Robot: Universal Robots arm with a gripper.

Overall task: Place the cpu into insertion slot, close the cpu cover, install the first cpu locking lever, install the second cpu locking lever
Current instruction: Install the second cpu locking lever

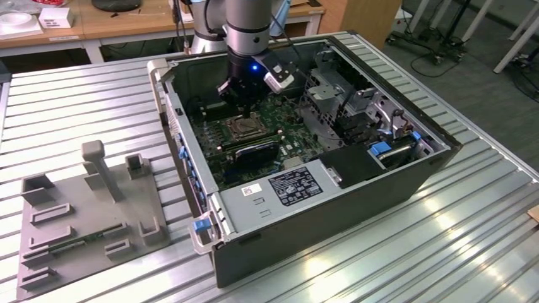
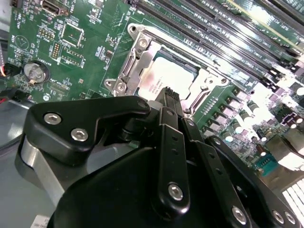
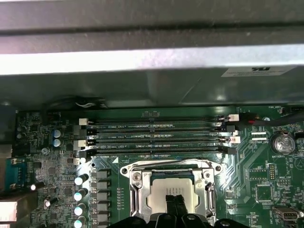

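Note:
The cpu (image 3: 164,192) (image 2: 164,78), a pale square chip, lies in the insertion slot (image 1: 246,128) on the green motherboard inside the open computer case. The cpu cover (image 3: 172,166) (image 2: 138,51), a silvery frame, lies flat around the chip. My gripper (image 3: 175,200) (image 2: 170,92) (image 1: 244,112) stands directly over the socket with its black fingers pressed together, shut. Its tips are at the chip's edge, and nothing shows between them. I cannot tell whether they touch the chip. The gripper body hides part of the socket in both wrist views.
Long black memory slots (image 3: 156,135) (image 2: 228,28) run beside the socket. The case wall (image 3: 152,57) rises close behind them. A metal drive cage (image 1: 354,113) fills the case on the exterior view's right. A grey fixture plate (image 1: 84,208) sits on the ribbed table.

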